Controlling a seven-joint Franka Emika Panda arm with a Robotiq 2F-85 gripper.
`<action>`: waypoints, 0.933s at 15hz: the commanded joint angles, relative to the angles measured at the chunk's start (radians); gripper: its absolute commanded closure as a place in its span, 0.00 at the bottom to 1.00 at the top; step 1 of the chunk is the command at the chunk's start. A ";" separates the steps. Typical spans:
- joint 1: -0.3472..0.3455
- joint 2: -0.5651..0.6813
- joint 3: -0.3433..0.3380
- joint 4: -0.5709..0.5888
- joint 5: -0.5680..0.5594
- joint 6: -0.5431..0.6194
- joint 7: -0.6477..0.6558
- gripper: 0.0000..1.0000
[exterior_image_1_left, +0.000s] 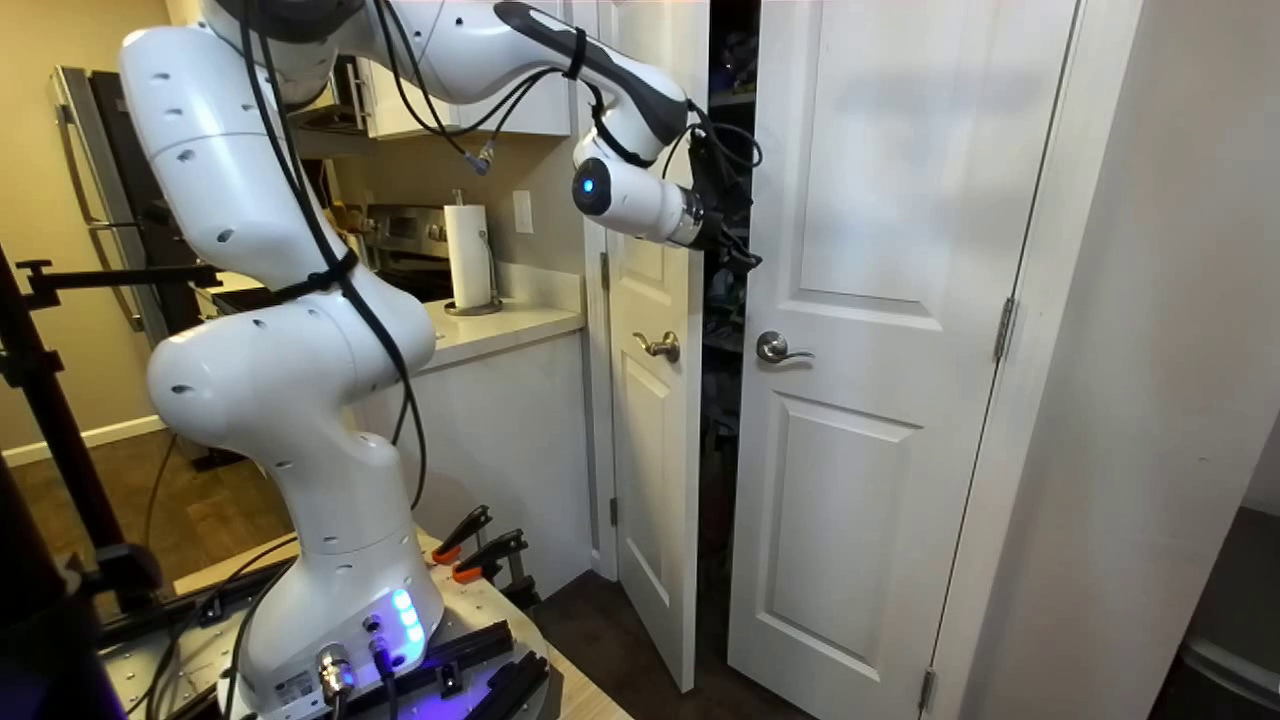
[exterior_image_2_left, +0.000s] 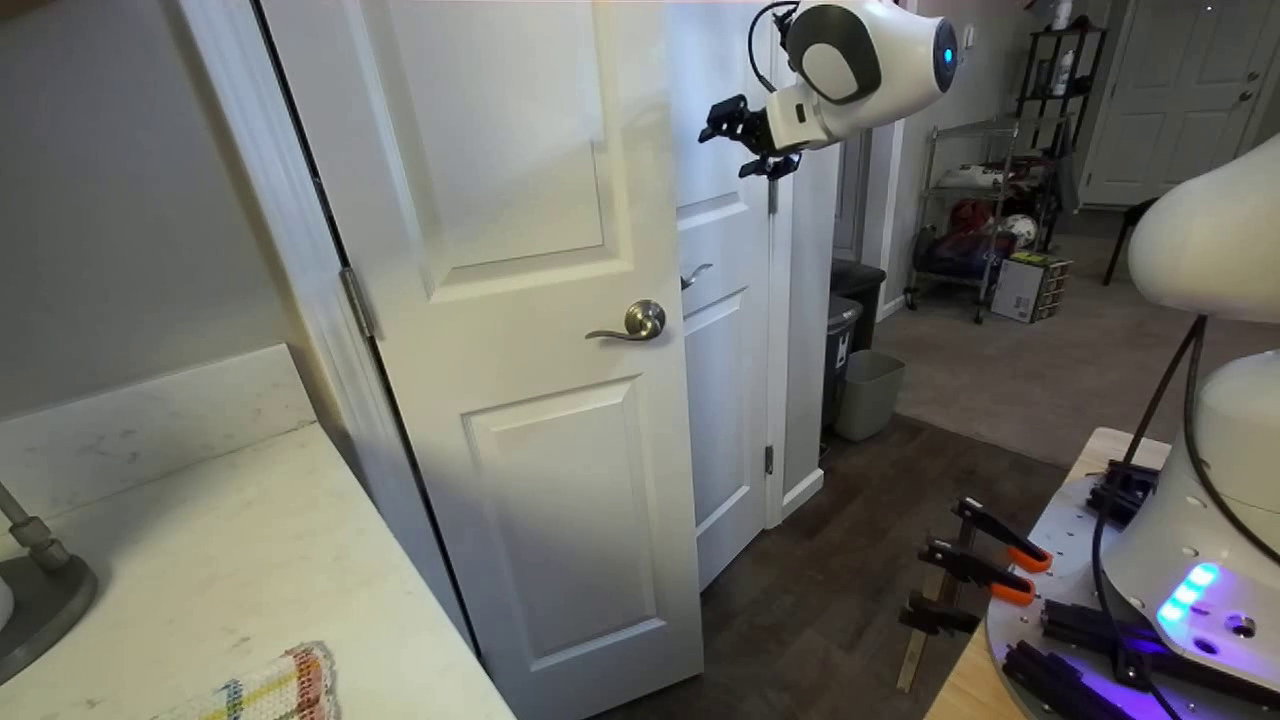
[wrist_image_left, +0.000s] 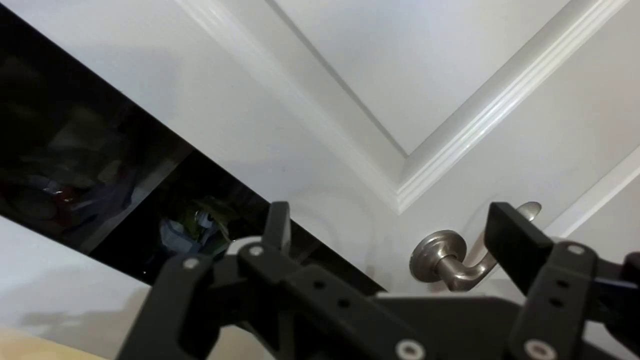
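Observation:
My gripper is black; its two fingers are wide apart with nothing between them in the wrist view (wrist_image_left: 392, 225). It shows in both exterior views (exterior_image_1_left: 740, 255) (exterior_image_2_left: 728, 150), in front of the gap between two white panel doors. The door nearest to it (exterior_image_1_left: 860, 450) has a metal lever handle (exterior_image_1_left: 780, 348), also in the wrist view (wrist_image_left: 445, 262), beyond the fingers, partly covered by the right finger. The gripper is above handle height; touching the door cannot be told. The other door (exterior_image_1_left: 655, 440) stands ajar; its lever handle shows in both exterior views (exterior_image_1_left: 660, 346) (exterior_image_2_left: 640, 320).
The dark gap (wrist_image_left: 210, 200) shows shelves with unclear items. A counter (exterior_image_2_left: 230, 540) with a cloth (exterior_image_2_left: 280, 690) adjoins the ajar door. A paper towel roll (exterior_image_1_left: 468, 255) stands on the counter. Clamps (exterior_image_2_left: 980, 560) stick out from the robot's table. Bins (exterior_image_2_left: 868, 390) stand past the doors.

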 joint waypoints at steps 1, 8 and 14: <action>-0.054 0.070 0.074 0.043 0.000 -0.030 -0.016 0.00; -0.246 0.184 0.289 0.122 -0.026 -0.058 -0.037 0.00; -0.360 0.257 0.421 0.105 -0.112 -0.168 0.012 0.00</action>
